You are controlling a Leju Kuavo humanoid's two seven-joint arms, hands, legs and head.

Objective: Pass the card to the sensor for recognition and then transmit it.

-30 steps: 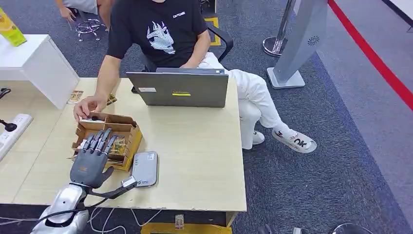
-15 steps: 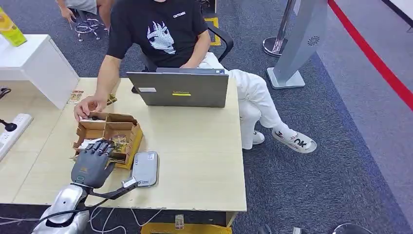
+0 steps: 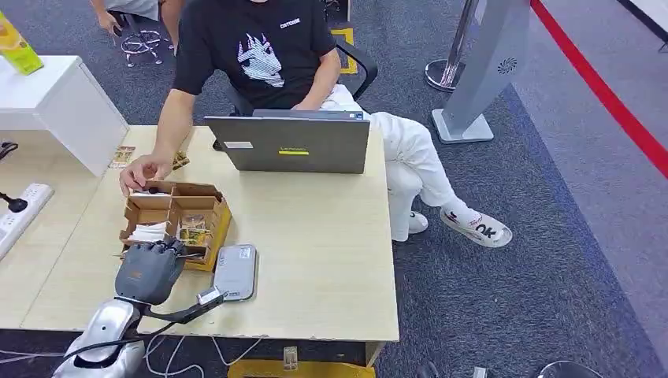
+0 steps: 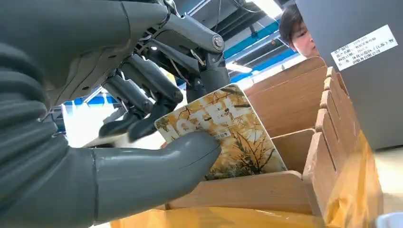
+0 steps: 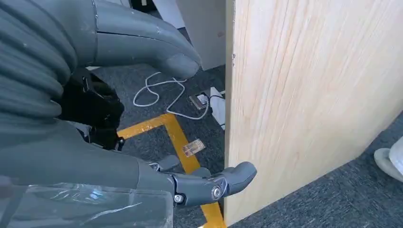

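Observation:
A cardboard box [image 3: 213, 230] with compartments stands on the wooden table [image 3: 315, 236], with patterned cards and white cards upright in it. My left hand [image 3: 148, 269] is at the box's near end, fingers curled down into a compartment. In the left wrist view my left hand [image 4: 142, 142] pinches a gold-patterned card [image 4: 237, 137], thumb on its face and fingers behind it; the card's lower part stands inside the box [image 4: 266, 190]. A grey flat sensor [image 3: 235, 272] lies just right of the box. My right hand [image 5: 119, 171] hangs beside the table's side panel [image 5: 304, 95], fingers apart, holding nothing.
A person sits across the table behind a grey laptop [image 3: 288, 144], one hand [image 3: 140, 172] resting at the box's far end. A white cabinet [image 3: 59, 102] and a power strip [image 3: 20, 209] are at the left. Cables lie on the floor under the table's front edge.
My left hand's fingers, stretched over the box before, have curled down into it and closed on the card. The person's hand has stayed put.

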